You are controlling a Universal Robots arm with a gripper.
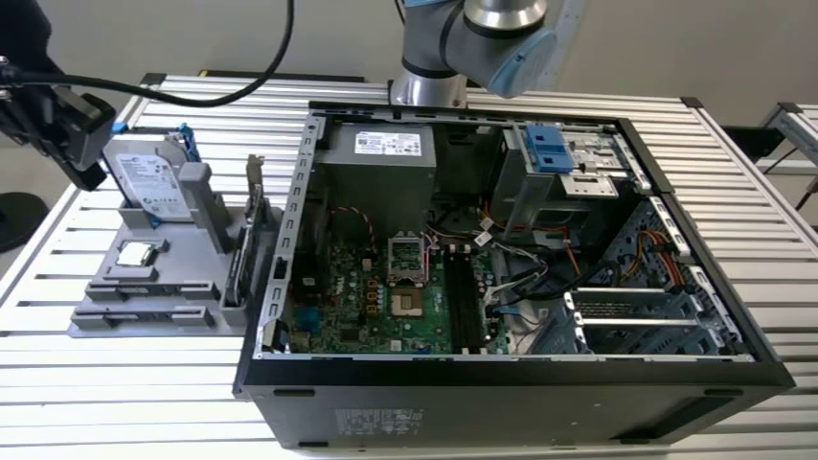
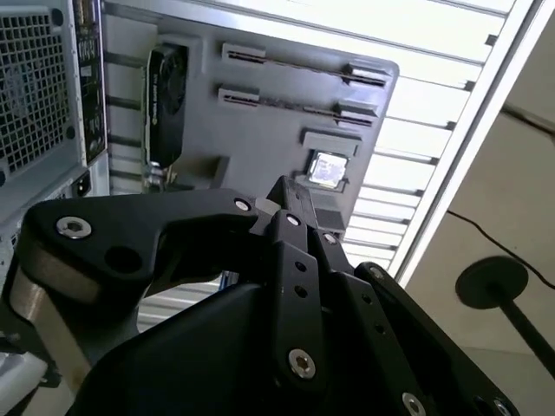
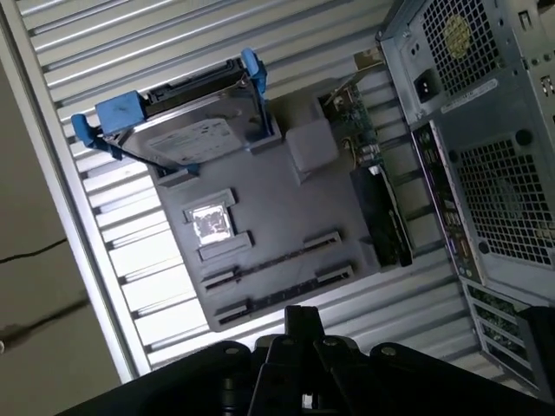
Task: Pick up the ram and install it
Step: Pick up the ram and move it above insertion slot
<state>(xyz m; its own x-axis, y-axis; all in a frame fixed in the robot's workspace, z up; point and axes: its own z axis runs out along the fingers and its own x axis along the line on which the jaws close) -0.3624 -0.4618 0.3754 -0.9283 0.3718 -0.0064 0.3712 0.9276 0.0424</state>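
Observation:
My gripper (image 1: pixel 87 171) hangs above the far corner of the grey parts holder (image 1: pixel 141 326), at the exterior view's left. In both wrist views its black fingers meet at one tip (image 2: pixel 282 195) (image 3: pixel 303 314), shut with nothing between them. The holder's two long slots (image 3: pixel 270 257) (image 2: pixel 295 62) each show a thin dark line. I cannot tell whether the ram sits in one of them. The open computer case (image 1: pixel 511 369) lies beside the holder, with the motherboard's black memory slots (image 1: pixel 461 297) facing up.
On the holder stand a silver hard drive (image 1: pixel 147 177) in a blue frame, a processor chip (image 1: pixel 134 254) and an upright card with a metal bracket (image 1: pixel 249 230). The ribbed aluminium table (image 1: pixel 128 402) carries everything. Cables and a drive cage crowd the case's right half.

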